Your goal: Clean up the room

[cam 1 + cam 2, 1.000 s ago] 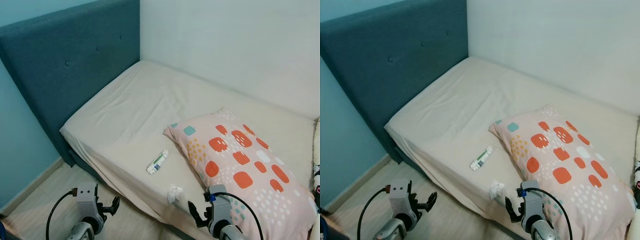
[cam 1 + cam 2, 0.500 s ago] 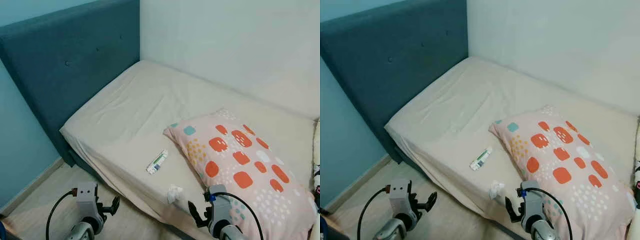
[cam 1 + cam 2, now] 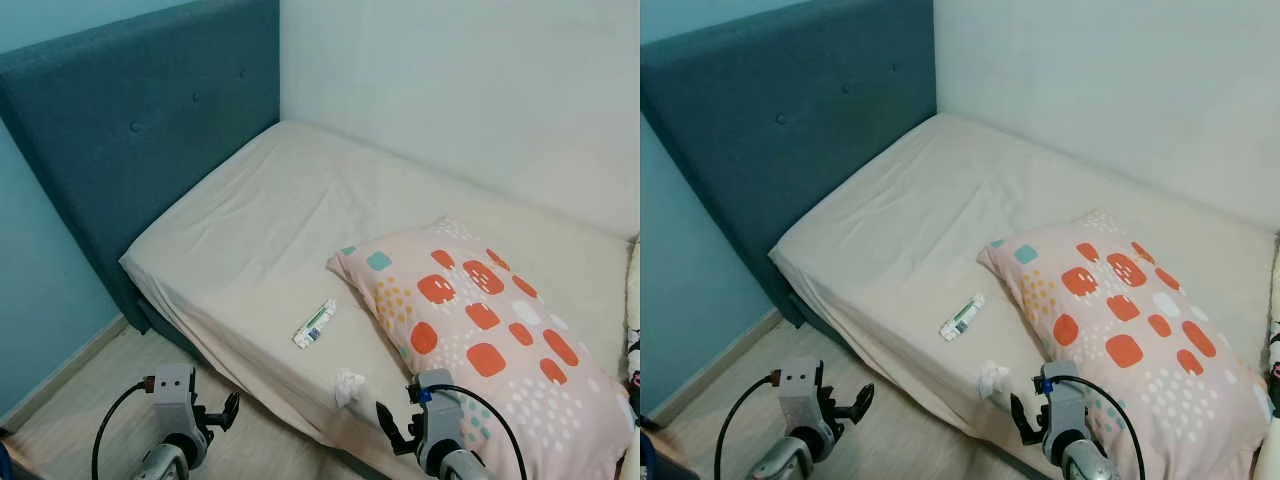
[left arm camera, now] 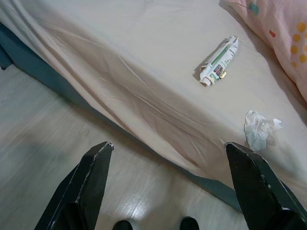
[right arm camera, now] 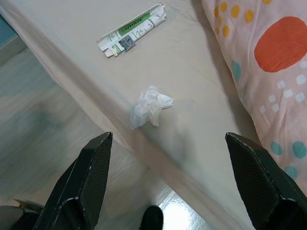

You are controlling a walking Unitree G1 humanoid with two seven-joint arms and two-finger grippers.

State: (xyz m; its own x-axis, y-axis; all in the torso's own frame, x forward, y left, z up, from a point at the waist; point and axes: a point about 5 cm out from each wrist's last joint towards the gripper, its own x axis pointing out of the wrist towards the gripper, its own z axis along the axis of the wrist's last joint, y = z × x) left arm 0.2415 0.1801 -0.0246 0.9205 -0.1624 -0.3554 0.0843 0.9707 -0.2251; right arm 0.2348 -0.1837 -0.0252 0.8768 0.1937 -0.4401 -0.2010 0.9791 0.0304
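While the robot stands at the bedside, the left gripper [image 4: 168,187] hangs low over the pale floor [image 4: 43,143], jaws spread wide with nothing between them. Ahead of its fingers, up on the beige sheet [image 3: 270,230], lies a green-and-white wrapper [image 4: 219,61], and off toward the right finger a crumpled tissue [image 4: 259,128] near the bed's edge. The right gripper [image 5: 168,187] — jaws also wide apart, empty — has the tissue [image 5: 150,106] just ahead between its fingers, the wrapper [image 5: 133,30] beyond. The head view adds the teal headboard [image 3: 140,130] and spotted pillow [image 3: 480,330] — wrapper beside the pillow.
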